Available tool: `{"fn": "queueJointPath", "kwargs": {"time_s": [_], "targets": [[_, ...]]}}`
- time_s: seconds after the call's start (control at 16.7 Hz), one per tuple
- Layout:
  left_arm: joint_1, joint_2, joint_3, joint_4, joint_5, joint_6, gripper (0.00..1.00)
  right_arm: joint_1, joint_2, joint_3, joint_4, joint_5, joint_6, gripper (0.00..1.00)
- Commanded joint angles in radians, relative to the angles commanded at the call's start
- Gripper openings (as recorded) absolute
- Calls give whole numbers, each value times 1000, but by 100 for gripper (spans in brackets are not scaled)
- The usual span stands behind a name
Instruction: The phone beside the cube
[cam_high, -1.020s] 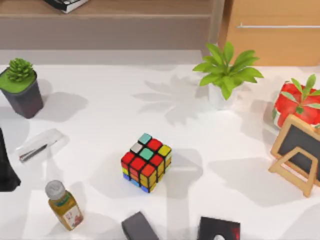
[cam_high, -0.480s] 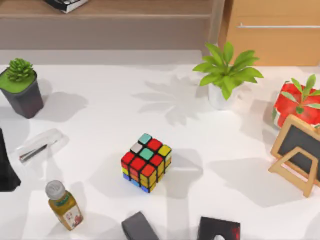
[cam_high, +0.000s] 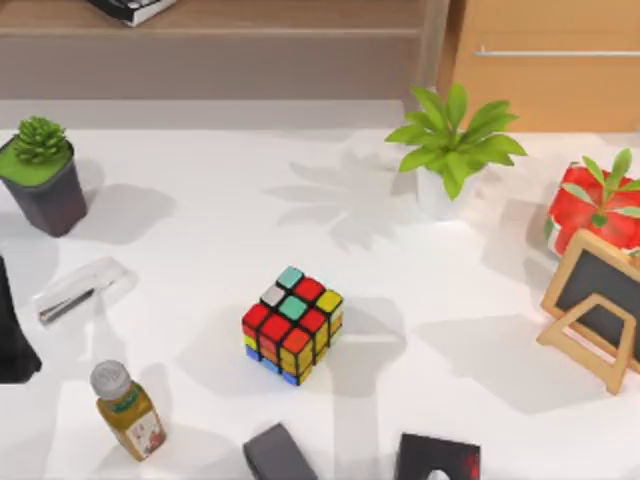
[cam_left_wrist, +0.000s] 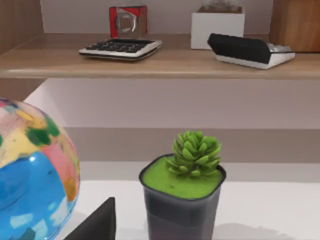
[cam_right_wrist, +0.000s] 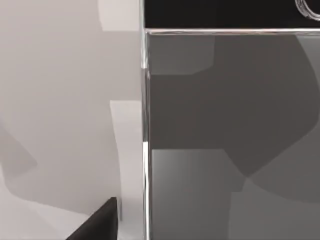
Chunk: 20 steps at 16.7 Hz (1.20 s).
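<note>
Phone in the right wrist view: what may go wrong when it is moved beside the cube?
The right gripper is close over the phone, which seems to lie flat; its glossy screen and thin rim may let the grasp slip. Near the cube stand a block and a bottle; the phone may knock them. The left arm is parked at the table's left.

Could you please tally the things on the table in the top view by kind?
Potted plants: 3
Puzzle cube: 1
Phone: 1
Bottle: 1
Chalkboard: 1
Dark grey block: 1
Black box: 1
Total: 9
</note>
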Motion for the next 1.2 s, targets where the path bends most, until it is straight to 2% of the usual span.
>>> {"fn": "queueJointPath", "kwargs": {"time_s": [0.18,0.96,1.2], "targets": [[0,0,0,0,0,0,100,0,0,0,0,0,0,100],[0,0,0,0,0,0,100,0,0,0,0,0,0,2],[0,0,0,0,0,0,100,0,0,0,0,0,0,0]]}}
